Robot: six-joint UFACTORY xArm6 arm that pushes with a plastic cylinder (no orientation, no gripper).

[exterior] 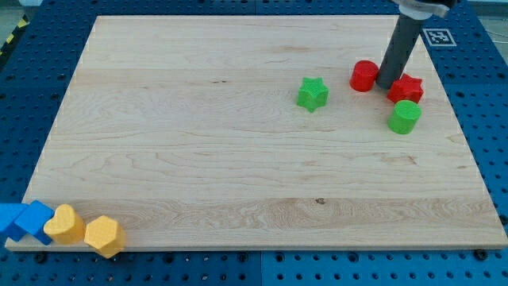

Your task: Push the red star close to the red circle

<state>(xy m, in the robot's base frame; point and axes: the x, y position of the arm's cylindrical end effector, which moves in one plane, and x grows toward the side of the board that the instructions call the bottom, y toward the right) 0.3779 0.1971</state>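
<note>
The red star (408,87) lies near the view's upper right on the wooden board. The red circle (363,75) stands just to its left, a small gap apart. My tip (386,85) rests on the board between the two, touching or almost touching the star's left side and the circle's right side. The dark rod rises from there toward the view's top. A green circle (405,117) sits right below the red star, close to it.
A green star (313,94) lies left of the red circle. At the view's bottom left corner sit two blue blocks (24,221), a yellow heart (64,225) and a yellow hexagon (104,235). The board's right edge (476,159) is near the red star.
</note>
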